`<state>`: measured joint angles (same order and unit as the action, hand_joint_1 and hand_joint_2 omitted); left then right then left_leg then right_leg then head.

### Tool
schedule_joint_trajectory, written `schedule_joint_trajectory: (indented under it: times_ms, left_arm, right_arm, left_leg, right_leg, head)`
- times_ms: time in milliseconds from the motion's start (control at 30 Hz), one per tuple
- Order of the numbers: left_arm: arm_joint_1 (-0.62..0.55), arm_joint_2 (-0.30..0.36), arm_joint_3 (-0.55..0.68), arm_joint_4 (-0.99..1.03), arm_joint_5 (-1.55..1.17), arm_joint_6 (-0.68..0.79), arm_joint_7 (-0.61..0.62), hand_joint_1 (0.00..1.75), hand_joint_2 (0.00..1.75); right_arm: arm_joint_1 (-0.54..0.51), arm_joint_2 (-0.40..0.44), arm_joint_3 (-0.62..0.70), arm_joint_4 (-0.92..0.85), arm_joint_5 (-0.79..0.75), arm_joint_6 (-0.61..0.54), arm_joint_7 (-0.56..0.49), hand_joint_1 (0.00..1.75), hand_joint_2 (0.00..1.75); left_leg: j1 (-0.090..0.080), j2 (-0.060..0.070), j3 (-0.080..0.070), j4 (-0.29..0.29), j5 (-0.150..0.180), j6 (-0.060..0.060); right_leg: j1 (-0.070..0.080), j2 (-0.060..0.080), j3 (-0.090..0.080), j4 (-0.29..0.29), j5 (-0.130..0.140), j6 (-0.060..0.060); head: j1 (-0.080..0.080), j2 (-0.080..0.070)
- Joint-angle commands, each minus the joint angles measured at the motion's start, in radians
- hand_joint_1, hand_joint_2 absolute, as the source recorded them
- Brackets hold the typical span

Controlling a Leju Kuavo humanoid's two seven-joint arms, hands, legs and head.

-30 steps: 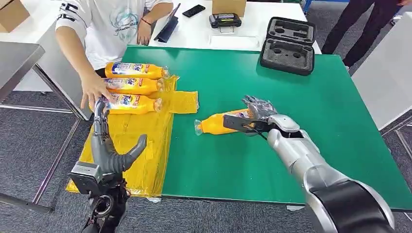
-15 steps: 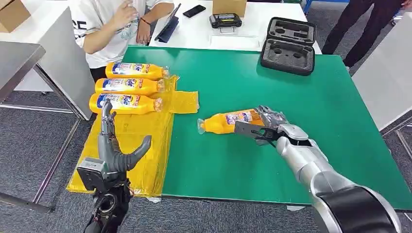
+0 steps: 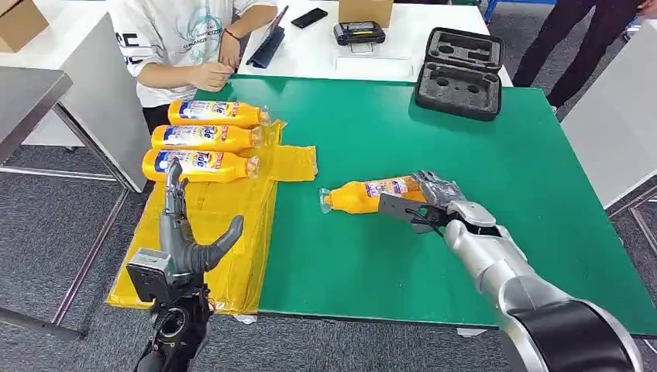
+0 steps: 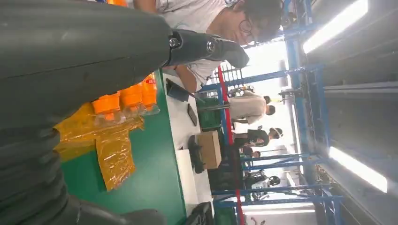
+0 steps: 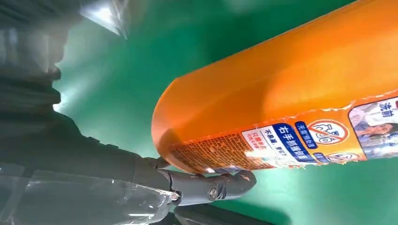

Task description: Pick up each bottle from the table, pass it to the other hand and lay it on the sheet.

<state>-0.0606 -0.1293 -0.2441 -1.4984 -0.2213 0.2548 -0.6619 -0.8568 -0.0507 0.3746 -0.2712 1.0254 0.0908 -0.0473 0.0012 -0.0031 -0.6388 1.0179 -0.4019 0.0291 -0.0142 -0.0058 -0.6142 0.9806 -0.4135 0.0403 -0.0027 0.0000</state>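
My right robot hand (image 3: 431,200) is open at the base end of an orange detergent bottle (image 3: 368,195), fingers not yet closed around it; the bottle lies on the green table (image 3: 496,139), its cap pointing away from the hand toward my left side. My left robot hand (image 3: 186,232) is spread with nothing in it, over the yellow sheet (image 3: 232,256), well apart from the bottle. Beyond its fingertips three filled bottles (image 3: 205,138) lie in a row on the sheet. For a good handover, I think I should grip the bottle, bring it level toward the left robot hand, offer the free middle part, and release only when the left grip is firm. A seated person (image 3: 186,39) is close to the row.
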Motion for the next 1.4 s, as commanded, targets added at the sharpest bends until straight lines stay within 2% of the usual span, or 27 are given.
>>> schedule_joint_trajectory:
  times_ms: [33, 167, 200, 233, 500, 533, 567, 667, 700, 867, 1033, 1233, 1400]
  left_arm:
    - [-0.036, 0.023, -0.015, 0.057, 0.006, -0.006, 0.008, 0.0, 1.75]
    - [-0.026, 0.023, -0.01, 0.042, 0.013, -0.016, 0.01, 0.0, 1.75]
    - [-0.025, 0.024, -0.011, 0.039, 0.013, -0.018, 0.01, 0.0, 1.75]
    - [-0.022, 0.025, -0.011, 0.037, 0.013, -0.02, 0.011, 0.0, 1.75]
    - [0.01, 0.047, -0.038, 0.004, 0.001, -0.042, 0.007, 0.0, 1.75]
    - [0.016, 0.051, -0.037, -0.007, 0.009, -0.05, 0.01, 0.0, 1.75]
    - [0.02, 0.053, -0.037, -0.011, 0.005, -0.048, 0.008, 0.0, 1.75]
    - [0.035, 0.056, -0.046, -0.032, 0.001, -0.056, 0.011, 0.0, 1.75]
    - [0.037, 0.056, -0.047, -0.034, -0.001, -0.058, 0.013, 0.0, 1.75]
    - [0.054, 0.052, -0.043, -0.033, -0.006, -0.058, 0.015, 0.0, 1.75]
    - [0.059, 0.053, -0.043, -0.044, -0.007, -0.059, 0.014, 0.0, 1.75]
    - [0.081, 0.064, -0.048, -0.063, -0.013, -0.078, 0.02, 0.0, 1.75]
    - [0.068, 0.063, -0.044, -0.049, -0.005, -0.087, 0.017, 0.0, 1.75]
  right_arm:
    - [0.0, -0.002, -0.026, 0.055, -0.004, 0.003, -0.018, 0.0, 1.75]
    - [-0.027, 0.004, -0.051, 0.048, -0.011, 0.006, -0.056, 0.0, 1.75]
    - [-0.036, 0.005, -0.053, 0.045, -0.01, 0.013, -0.066, 0.0, 1.75]
    - [-0.049, 0.008, -0.051, 0.041, -0.007, 0.018, -0.078, 0.0, 1.75]
    - [-0.125, 0.036, -0.095, 0.027, -0.053, 0.12, -0.158, 0.0, 1.75]
    - [-0.13, 0.037, -0.093, 0.025, -0.051, 0.13, -0.16, 0.0, 1.75]
    - [-0.133, 0.038, -0.094, 0.028, -0.053, 0.141, -0.159, 0.0, 1.75]
    - [-0.151, 0.037, -0.098, 0.027, -0.061, 0.188, -0.161, 0.0, 1.75]
    - [-0.154, 0.038, -0.104, 0.029, -0.068, 0.201, -0.162, 0.0, 1.75]
    - [-0.18, 0.049, -0.122, 0.027, -0.097, 0.27, -0.18, 0.0, 1.75]
    - [-0.19, 0.048, -0.129, 0.021, -0.107, 0.28, -0.183, 0.0, 1.75]
    - [-0.199, 0.041, -0.119, 0.018, -0.106, 0.303, -0.159, 0.0, 1.75]
    - [-0.177, 0.036, -0.069, 0.027, -0.058, 0.265, -0.11, 0.0, 1.75]
  left_leg:
    - [0.001, -0.002, 0.008, -0.001, -0.003, -0.002]
    - [0.0, -0.001, 0.003, -0.001, -0.001, -0.001]
    - [0.001, 0.0, 0.008, -0.001, -0.003, -0.002]
    - [0.0, 0.0, 0.003, -0.001, -0.001, -0.001]
    - [0.0, 0.004, 0.003, 0.001, -0.003, -0.002]
    - [0.0, 0.004, 0.006, 0.0, -0.004, -0.003]
    - [0.0, 0.002, 0.002, 0.0, -0.001, -0.001]
    - [0.0, 0.002, 0.002, 0.0, -0.001, -0.001]
    - [0.001, 0.004, 0.007, 0.001, -0.005, -0.002]
    - [0.0, 0.003, 0.003, 0.0, -0.002, -0.001]
    - [0.001, 0.003, 0.005, 0.0, -0.003, -0.002]
    - [0.0, 0.001, 0.002, 0.0, -0.001, -0.001]
    - [0.0, 0.001, 0.004, 0.0, -0.002, -0.002]
  right_leg:
    - [0.001, -0.002, 0.008, -0.002, -0.003, -0.003]
    - [0.0, -0.001, 0.003, -0.001, -0.001, -0.001]
    - [0.001, 0.0, 0.008, -0.001, -0.003, -0.003]
    - [0.0, 0.0, 0.003, 0.0, -0.001, -0.001]
    - [0.0, 0.005, 0.002, 0.002, -0.001, -0.002]
    - [0.0, 0.005, 0.005, 0.002, -0.003, -0.003]
    - [0.0, 0.003, 0.001, 0.001, -0.001, -0.001]
    - [0.0, 0.003, 0.001, 0.001, -0.001, -0.001]
    - [0.001, 0.005, 0.005, 0.002, -0.003, -0.002]
    - [0.0, 0.003, 0.002, 0.002, -0.001, -0.001]
    - [0.001, 0.003, 0.005, 0.001, -0.002, -0.002]
    - [0.0, 0.001, 0.002, 0.001, -0.001, -0.001]
    - [0.0, 0.001, 0.004, 0.001, -0.002, -0.001]
  head:
    - [0.0, 0.0]
    - [0.0, 0.0]
    - [0.0, 0.0]
    - [0.0, 0.0]
    - [0.0, 0.0]
    - [0.0, 0.0]
    - [0.0, 0.0]
    - [0.0, 0.0]
    - [0.0, 0.0]
    - [0.0, 0.0]
    - [0.0, 0.0]
    - [0.0, 0.0]
    - [0.0, 0.0]
